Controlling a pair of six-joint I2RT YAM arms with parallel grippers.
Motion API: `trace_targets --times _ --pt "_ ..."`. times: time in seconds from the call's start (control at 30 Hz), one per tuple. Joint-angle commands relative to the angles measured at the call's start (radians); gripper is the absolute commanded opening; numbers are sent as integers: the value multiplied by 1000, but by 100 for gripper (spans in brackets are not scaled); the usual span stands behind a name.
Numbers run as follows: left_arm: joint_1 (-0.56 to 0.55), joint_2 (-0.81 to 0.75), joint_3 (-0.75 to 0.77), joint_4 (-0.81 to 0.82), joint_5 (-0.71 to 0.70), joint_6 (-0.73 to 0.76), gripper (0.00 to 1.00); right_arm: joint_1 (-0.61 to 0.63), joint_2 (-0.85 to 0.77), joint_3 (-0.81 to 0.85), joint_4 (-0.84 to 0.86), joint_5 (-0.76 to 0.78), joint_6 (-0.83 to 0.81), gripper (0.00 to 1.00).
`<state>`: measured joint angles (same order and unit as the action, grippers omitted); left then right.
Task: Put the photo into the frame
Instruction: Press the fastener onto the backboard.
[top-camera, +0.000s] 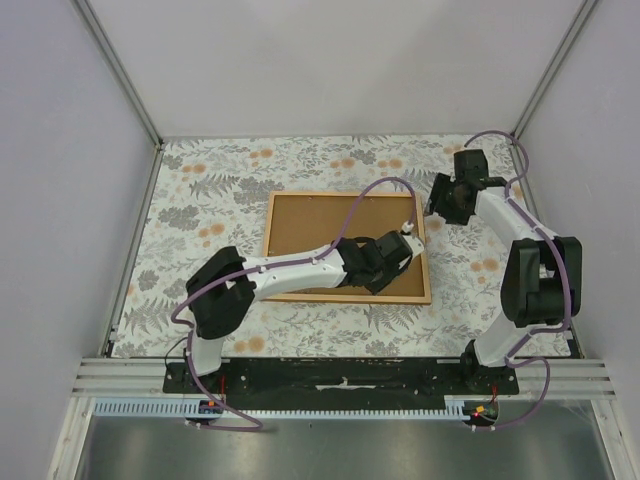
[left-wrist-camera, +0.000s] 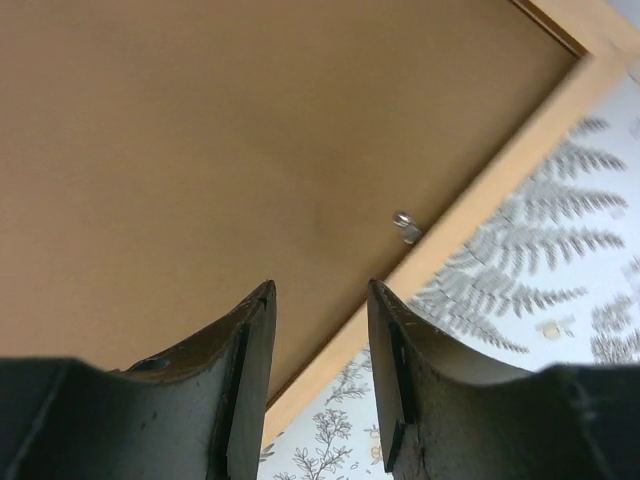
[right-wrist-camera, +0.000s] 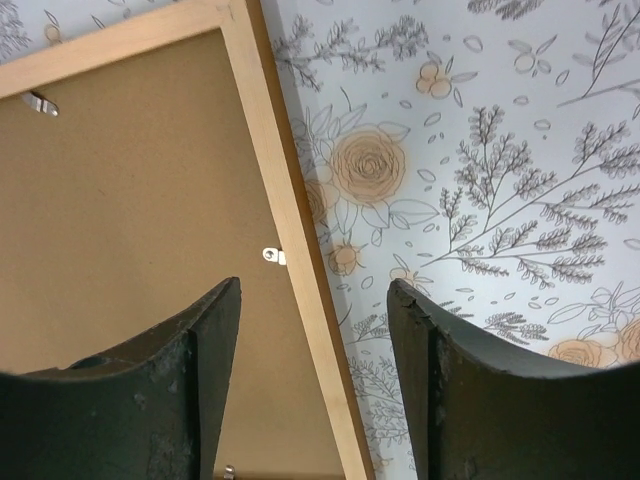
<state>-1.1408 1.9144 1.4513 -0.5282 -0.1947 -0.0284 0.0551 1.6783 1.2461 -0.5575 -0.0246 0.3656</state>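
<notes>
Plainly, the left end effector (top-camera: 404, 246) hung with its jaws apart and nothing between them, directly above the lower right part of the frame (top-camera: 340, 196). The frame lay flat and back-up on the floral bench (top-camera: 200, 200). Beneath and ahead of those jaws spread the brown backing board (left-wrist-camera: 200, 150), seated inside the rails. A small metal turn clip (left-wrist-camera: 405, 228) sat just ahead of the right-hand finger, at the board's edge. The right end effector (top-camera: 441, 205) hovered off the frame's far right corner, also parted and empty. The frame's right rail ran just left of its gap, and a second clip (right-wrist-camera: 273, 256) sat beside its left finger. The photo showed in no view; whether it lay under the board could not be told.

The frame looked light and stiff, and its thin rails seemed likely to skid on the bench if pushed sideways, so a hold across one rail near a corner seemed safest. The board was probably best lifted at an edge once the clips were turned. A paper print would be limp and easily creased, so it was best pinched at a margin. The frame was a thin-railed, orange-brown wooden rectangle around that plain matte board.
</notes>
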Motion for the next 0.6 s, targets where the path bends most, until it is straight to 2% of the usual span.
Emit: trace_targets --times 0.0,0.23,0.4,0.57 --pt "38 -12 72 -85 -218 -278 48 -5 -19 -45 13 -49 9 63" --pt "65 -23 84 -193 -187 -436 49 18 -28 -161 65 -74 12 46" --pt "75 -41 80 -205 -149 -479 49 57 -29 -204 71 -31 3 45" --pt "75 -81 58 -173 -98 -446 50 87 -2 -202 56 18 1 45"
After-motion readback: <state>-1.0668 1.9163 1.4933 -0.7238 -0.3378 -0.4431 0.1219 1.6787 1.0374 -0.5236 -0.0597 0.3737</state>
